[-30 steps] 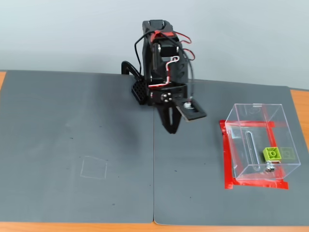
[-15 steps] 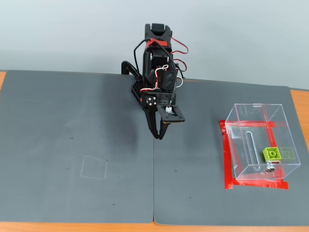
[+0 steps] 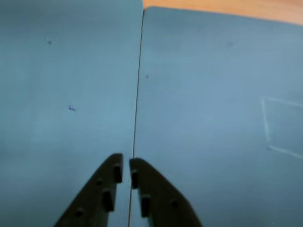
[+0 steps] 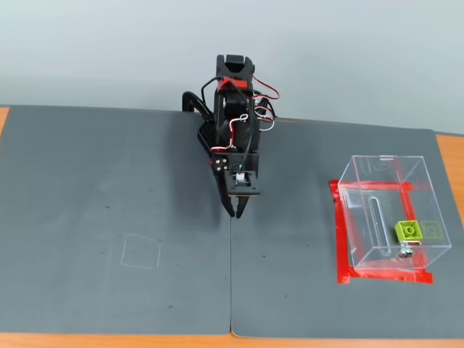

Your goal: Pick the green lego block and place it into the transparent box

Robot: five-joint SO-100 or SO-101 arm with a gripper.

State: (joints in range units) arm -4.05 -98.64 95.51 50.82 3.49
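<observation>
No brand, label or readable writing shows in either view; the only marks are a faint chalk-like square outline (image 4: 141, 252) drawn on the left grey mat (image 4: 109, 217), well to the left of the transparent box (image 4: 391, 214), and a few small specks on the mats.

In the fixed view, the worktop (image 4: 3, 116) shows only as thin orange strips at the left, right and bottom edges, the rest being covered by two grey mats that meet at a seam (image 4: 231, 275). The arm (image 4: 233, 116) stands at the far edge of the mats, well left of the box, folded over itself so its joints hide one another. Its pincer (image 4: 237, 212) points down over the seam, and from here its tips show as two dark points with a narrow gap between them.

The wrist view shows the pincer (image 3: 126, 165) from close up, its lower part cut off by the bottom edge. Its two dark fingers (image 3: 106, 189) stand nearly together with only a thin slit between them, holding nothing. The picture is soft, and the square outline (image 3: 284, 127) is cut off at the right edge.

Farthest right in the fixed view, the box sits on red tape (image 4: 341, 239). The green lego block (image 4: 408, 230) lies inside it, on the floor near the front wall, hollow underside up. A small metal piece (image 4: 404, 253) sits just below the block, too small to make out.
</observation>
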